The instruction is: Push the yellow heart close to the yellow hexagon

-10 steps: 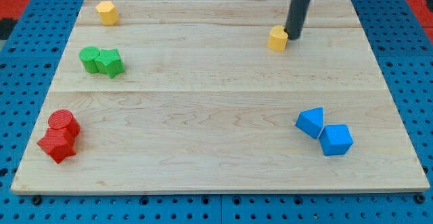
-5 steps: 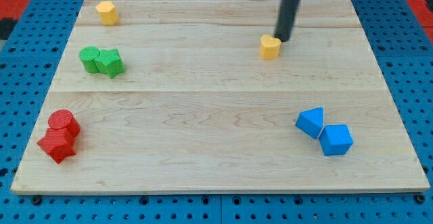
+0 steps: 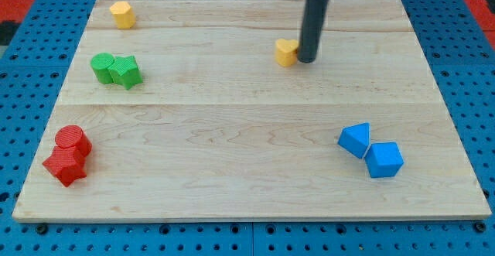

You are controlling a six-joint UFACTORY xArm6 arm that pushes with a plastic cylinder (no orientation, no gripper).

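Gripper: none fitted; nothing held, only a dark rod.
My tip (image 3: 306, 59): touching the yellow heart's right side.
Yellow heart (image 3: 286, 52): upper middle of the desk, well apart from its target.
Yellow hexagon (image 3: 121, 14): top left corner of the view.
Step advice: I judge the push should run leftward and slightly up, contact kept centred so the heart does not slip off.
Desk (image 3: 232, 163): pale wooden board, path between both yellow blocks unobstructed.
Room: blue perforated base around the board.

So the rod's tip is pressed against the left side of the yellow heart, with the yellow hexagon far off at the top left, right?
Not quite: in the camera view my tip is against the yellow heart's right side. The yellow hexagon is indeed far off at the top left.
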